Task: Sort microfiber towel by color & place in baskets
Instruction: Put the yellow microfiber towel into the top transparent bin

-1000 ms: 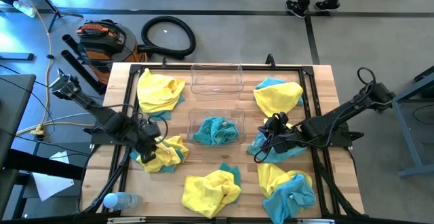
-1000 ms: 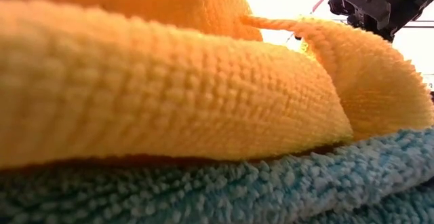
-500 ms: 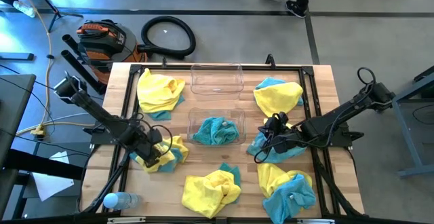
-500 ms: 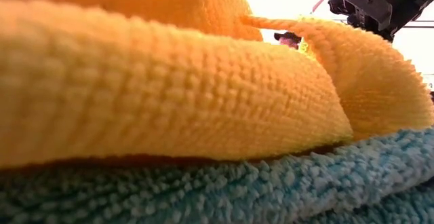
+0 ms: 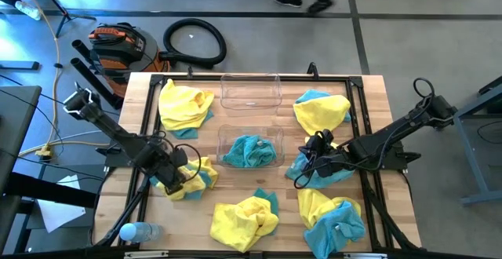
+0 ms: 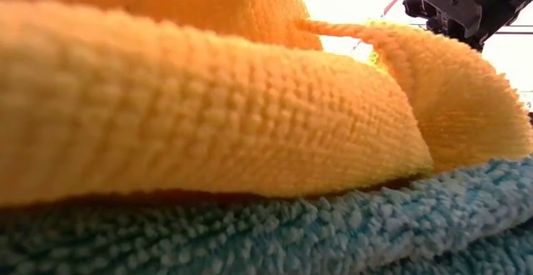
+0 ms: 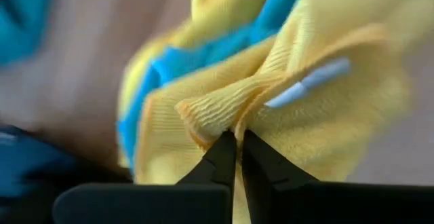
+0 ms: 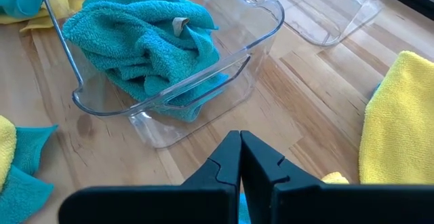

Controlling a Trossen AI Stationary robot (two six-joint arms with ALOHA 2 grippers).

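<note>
High view, wooden table [image 5: 369, 86] with towels, two bins and both arms.

Left to right: a clear water bottle [image 5: 138, 232] lies at the table's near left corner. The left gripper [image 5: 172, 169] is pinched together on a fold of a yellow towel [image 5: 196, 173] lying over a blue one at the left side; the left wrist view shows the fingertips [image 7: 227, 149] clamped on that ridge. Farther back, another yellow-and-blue pile [image 5: 184, 106]. In the middle, an empty clear basket [image 5: 251, 90] at the far edge, and nearer, a second basket [image 5: 249, 151] holding turquoise towels [image 8: 146, 41]. A yellow-and-blue heap [image 5: 245, 218] lies near the front edge. The right gripper [image 5: 307, 158], fingers together and empty, rests over a blue towel [image 5: 325, 173], between two more mixed piles [image 5: 321, 111] and [image 5: 333, 218].
</note>
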